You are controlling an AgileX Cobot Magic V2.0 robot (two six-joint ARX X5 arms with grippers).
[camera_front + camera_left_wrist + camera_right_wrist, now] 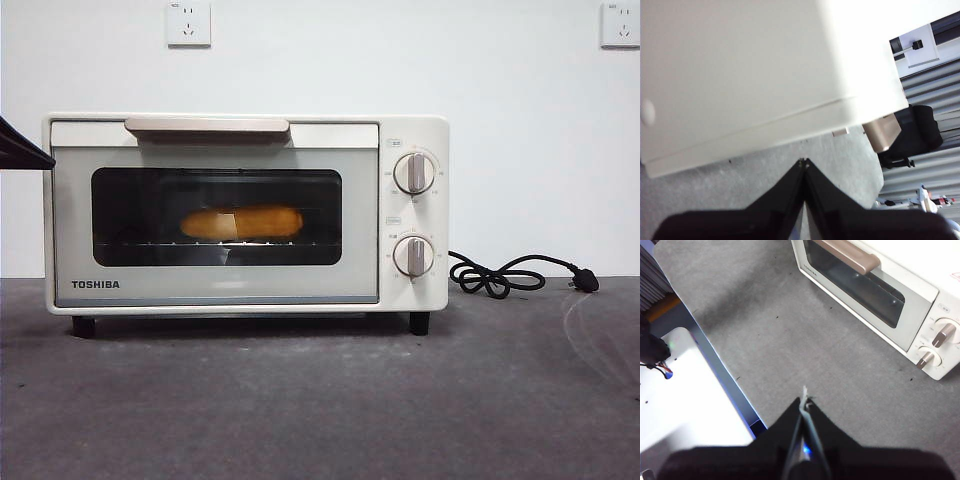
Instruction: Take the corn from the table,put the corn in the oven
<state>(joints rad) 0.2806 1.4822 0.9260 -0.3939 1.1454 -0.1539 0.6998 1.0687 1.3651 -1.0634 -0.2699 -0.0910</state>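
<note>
Corn (pixel 242 222) lies lengthwise along the rack inside the shut oven (pixel 245 213); bare counter (pixel 320 400) fronts the oven; both grippers' fingers closed, empty.

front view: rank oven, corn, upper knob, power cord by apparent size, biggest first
1. oven, by far the largest.
2. corn, lying on the rack behind the closed glass door.
3. power cord: its spread looks close to the corn's, and it lies further back, so this order is unsure.
4. upper knob, smallest.

Matte grey table (pixel 300 410); glossy cream oven (pixel 215 285).
</note>
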